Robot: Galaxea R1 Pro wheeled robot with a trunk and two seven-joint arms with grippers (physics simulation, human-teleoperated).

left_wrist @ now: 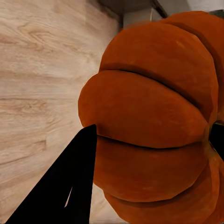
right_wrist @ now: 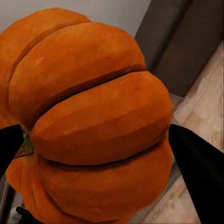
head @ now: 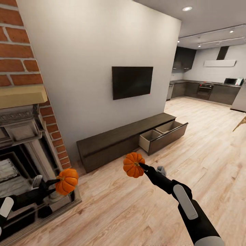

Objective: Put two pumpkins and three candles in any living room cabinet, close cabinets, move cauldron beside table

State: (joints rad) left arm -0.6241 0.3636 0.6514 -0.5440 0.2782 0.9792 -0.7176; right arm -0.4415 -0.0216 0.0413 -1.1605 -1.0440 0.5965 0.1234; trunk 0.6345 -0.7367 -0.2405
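I hold one orange ribbed pumpkin in each hand above the wooden floor. My left gripper (head: 58, 182) is shut on a pumpkin (head: 67, 181) (left_wrist: 154, 121) close to the fireplace, with a black finger (left_wrist: 70, 186) against its side. My right gripper (head: 140, 166) is shut on the other pumpkin (head: 133, 165) (right_wrist: 93, 116), black fingers (right_wrist: 198, 172) pressing either flank. Beyond it stands the long dark-brown cabinet (head: 116, 141) against the white wall, its right-hand drawer (head: 163, 136) pulled open and showing nothing inside. Candles, cauldron and table are out of view.
A brick fireplace (head: 24, 136) with a raised hearth stands at the left, close to my left arm. A black TV (head: 132, 82) hangs above the cabinet. Open wooden floor (head: 205, 153) runs right towards the grey kitchen units (head: 205, 90). A tan wooden object (head: 240, 123) pokes in at the right edge.
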